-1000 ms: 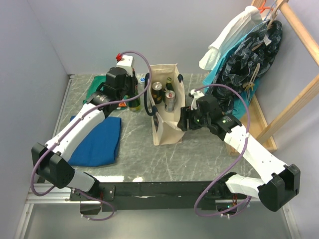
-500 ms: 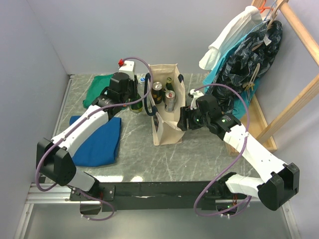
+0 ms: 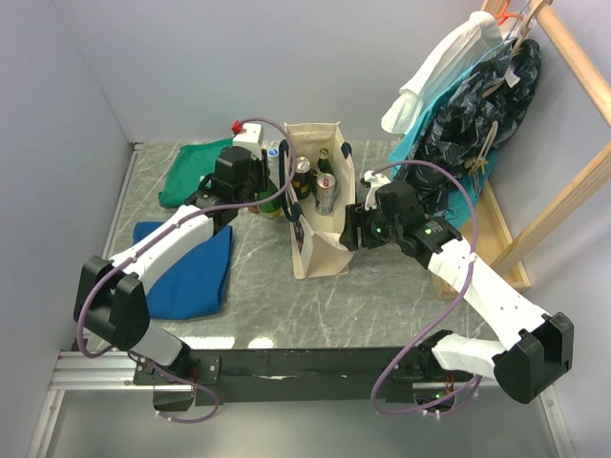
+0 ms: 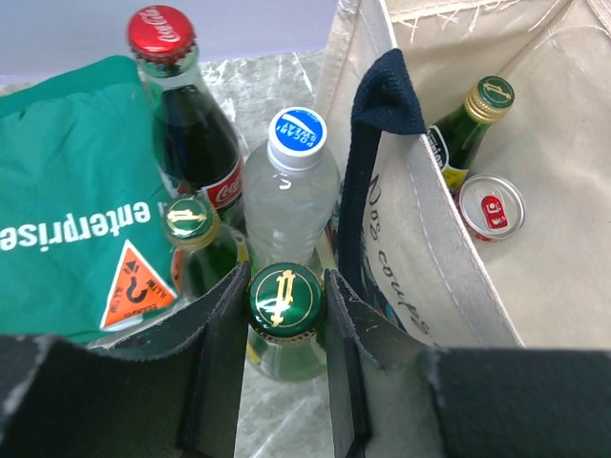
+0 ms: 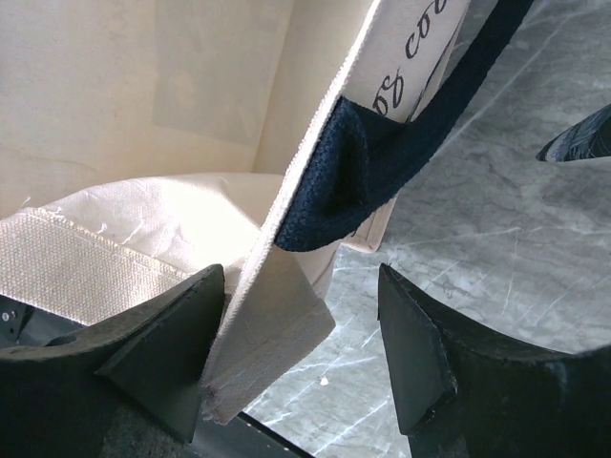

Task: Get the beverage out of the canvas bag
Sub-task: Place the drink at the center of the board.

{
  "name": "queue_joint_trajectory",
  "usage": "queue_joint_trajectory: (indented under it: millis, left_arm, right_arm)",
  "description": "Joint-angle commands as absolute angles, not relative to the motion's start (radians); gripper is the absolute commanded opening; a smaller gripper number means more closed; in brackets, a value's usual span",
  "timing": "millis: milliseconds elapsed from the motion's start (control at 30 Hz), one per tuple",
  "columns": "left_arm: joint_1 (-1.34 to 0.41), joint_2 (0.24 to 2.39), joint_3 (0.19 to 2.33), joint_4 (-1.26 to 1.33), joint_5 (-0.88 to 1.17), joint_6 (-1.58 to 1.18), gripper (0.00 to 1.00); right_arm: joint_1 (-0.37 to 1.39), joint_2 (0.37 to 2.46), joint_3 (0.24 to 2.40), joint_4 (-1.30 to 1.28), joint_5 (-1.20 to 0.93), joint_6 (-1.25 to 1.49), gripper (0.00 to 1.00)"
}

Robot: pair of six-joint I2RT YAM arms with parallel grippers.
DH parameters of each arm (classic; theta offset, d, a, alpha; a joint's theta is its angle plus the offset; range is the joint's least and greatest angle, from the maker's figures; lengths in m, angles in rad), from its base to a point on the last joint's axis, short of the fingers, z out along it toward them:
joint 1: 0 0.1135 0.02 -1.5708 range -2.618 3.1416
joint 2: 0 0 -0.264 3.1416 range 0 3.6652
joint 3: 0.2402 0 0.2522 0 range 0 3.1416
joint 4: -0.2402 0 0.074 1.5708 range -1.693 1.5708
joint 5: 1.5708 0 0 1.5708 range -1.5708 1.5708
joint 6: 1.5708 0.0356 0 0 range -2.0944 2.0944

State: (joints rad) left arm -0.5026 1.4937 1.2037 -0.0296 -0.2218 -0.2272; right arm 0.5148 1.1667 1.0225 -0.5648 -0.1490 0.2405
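Furthest left of the canvas bag point(image 3: 320, 246), a blue cloth point(image 3: 186, 272) lies flat on the table, with a green cloth point(image 3: 186, 172) behind it. Nearer the bag, just off its left wall, three drinks stand upright in a tight cluster: a cola bottle point(image 4: 191, 143) with a red cap, a water bottle point(image 4: 291, 191) with a blue cap, and a short bottle point(image 4: 189, 219) with a gold cap. Beside them, a green bottle point(image 4: 284, 303) with a green and gold cap hangs from the left gripper, still being lowered. This last one is the closest to the bag, almost touching its left navy handle point(image 4: 375, 143).

The left gripper point(image 4: 284, 279) reaches down over this cluster, outside the bag. Its two fingers are closed in against either side of the green bottle's cap, with no gap showing on either side.

The bag itself stands upright with its mouth open. Inside it, other beverages remain: a dark bottle point(image 4: 473, 119) with a gold cap towards the back, and a can point(image 4: 490, 207) with a red tab just in front of it. The top view shows a second can point(image 3: 302, 170) beside them.

At the bag's right wall sits the right gripper point(image 5: 301, 281). Its fingers are spread wide apart, and the upper edge of the wall and the base of the right handle pass between them. The fabric rests against one finger, and the other is clear of it.

Well to the right of the bag, clothes point(image 3: 468, 95) hang on a wooden rack point(image 3: 563, 181).
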Motion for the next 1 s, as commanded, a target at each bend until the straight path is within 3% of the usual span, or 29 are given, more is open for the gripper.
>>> queue_joint_trajectory:
  millis: [0, 967]
  left_arm:
    - [-0.5, 1.479, 1.226, 0.212, -0.186, -0.239, 0.01]
    - [-0.5, 1.612, 1.238, 0.299, -0.172, -0.198, 0.01]
  right_arm:
    - [0.522, 1.167, 1.048, -0.618, -0.11, 0.213, 0.71]
    - [0.522, 1.172, 1.043, -0.612, -0.104, 0.206, 0.71]
